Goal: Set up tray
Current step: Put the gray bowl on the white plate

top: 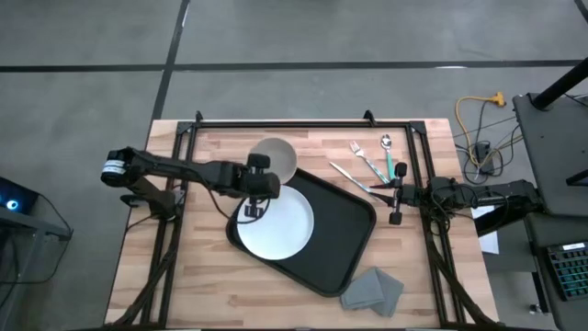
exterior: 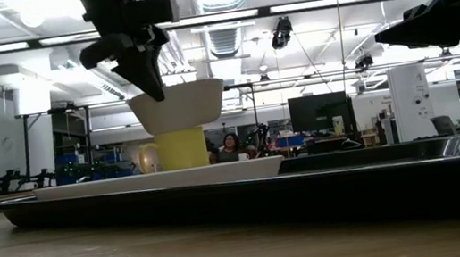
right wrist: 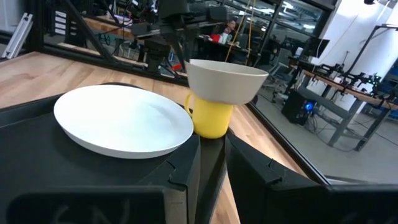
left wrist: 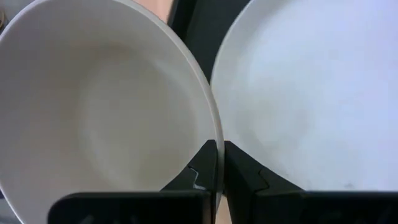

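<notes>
Overhead, the black tray (top: 344,234) lies askew at the middle of the wooden desk (top: 184,285), with a round white plate (top: 274,222) resting on its left part. The left claw (top: 254,185) pinches the rim of a white bowl (top: 276,158), holding it in the air above a yellow mug (exterior: 181,149). The right claw (top: 396,195) sits at the tray's right edge, its fingers (right wrist: 186,165) slightly open and empty. Cutlery (top: 367,165) lies just beyond, and a folded grey napkin (top: 372,290) near the tray's lower corner.
</notes>
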